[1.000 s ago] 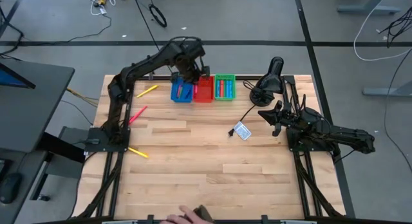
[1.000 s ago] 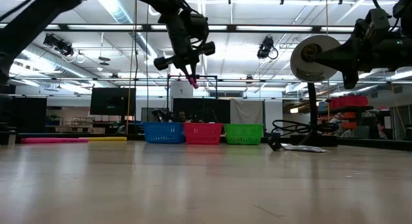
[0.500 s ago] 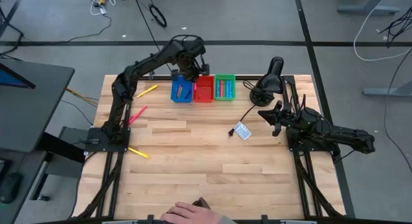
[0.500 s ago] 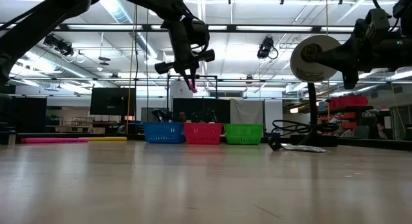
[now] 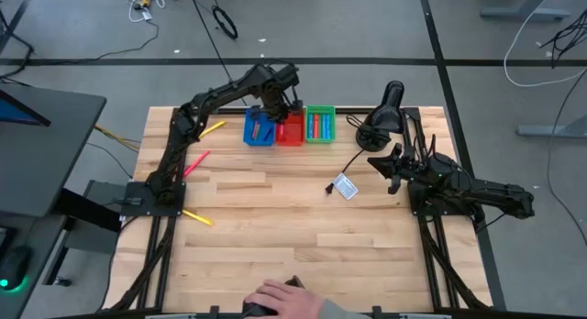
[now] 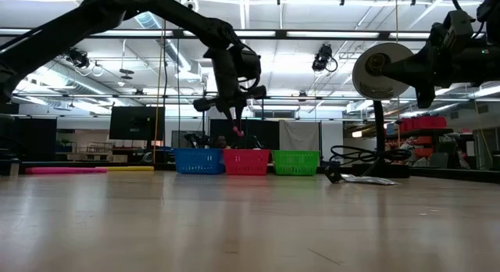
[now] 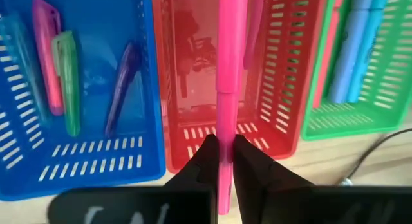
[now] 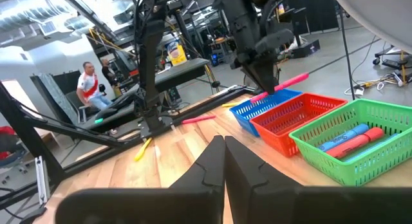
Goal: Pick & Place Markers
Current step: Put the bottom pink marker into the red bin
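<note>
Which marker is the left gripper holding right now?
Three bins stand in a row at the table's far edge. Above the middle red bin, the left gripper pinches a pink marker. It alone hangs in the air; the others lie in bins or on the table.

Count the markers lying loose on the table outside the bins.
3, all on the table's left side: a yellow marker nearest the bins, a pink marker, another yellow one lowest. None seems hidden.

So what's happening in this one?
The left claw is shut on a pink plastic marker and holds it above the red slotted plastic bin, between the blue bin and the green bin. Three more markers lie loose on the wooden table. The right claw is shut, waiting on the table's right side.
</note>
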You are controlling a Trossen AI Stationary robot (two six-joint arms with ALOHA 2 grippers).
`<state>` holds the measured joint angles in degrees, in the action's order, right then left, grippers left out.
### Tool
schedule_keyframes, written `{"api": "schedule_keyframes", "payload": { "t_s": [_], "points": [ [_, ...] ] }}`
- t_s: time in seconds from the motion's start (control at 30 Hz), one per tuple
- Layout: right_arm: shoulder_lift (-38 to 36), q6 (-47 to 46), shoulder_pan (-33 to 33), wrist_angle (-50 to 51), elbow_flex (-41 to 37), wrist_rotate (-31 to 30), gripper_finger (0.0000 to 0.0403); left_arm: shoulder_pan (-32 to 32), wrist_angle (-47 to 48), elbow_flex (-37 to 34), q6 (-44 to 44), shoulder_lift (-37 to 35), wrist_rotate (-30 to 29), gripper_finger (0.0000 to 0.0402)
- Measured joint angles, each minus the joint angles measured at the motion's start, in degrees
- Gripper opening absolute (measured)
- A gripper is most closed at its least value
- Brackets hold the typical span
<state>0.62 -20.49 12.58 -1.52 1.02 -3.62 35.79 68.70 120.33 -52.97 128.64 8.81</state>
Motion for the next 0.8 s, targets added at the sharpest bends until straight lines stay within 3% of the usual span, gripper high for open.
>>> {"api": "schedule_keyframes", "payload": {
  "t_s": [0.63,0.8],
  "points": [
    [0.0,0.0,0.0,0.0,0.0,-0.1,0.0011,-0.1,-2.7,0.0,1.2,5.4,-2.1,0.0025],
    [0.0,0.0,0.0,0.0,0.0,0.0,0.0011,-0.1,-3.6,0.0,1.2,5.5,-2.2,0.0067]
  ]
}}
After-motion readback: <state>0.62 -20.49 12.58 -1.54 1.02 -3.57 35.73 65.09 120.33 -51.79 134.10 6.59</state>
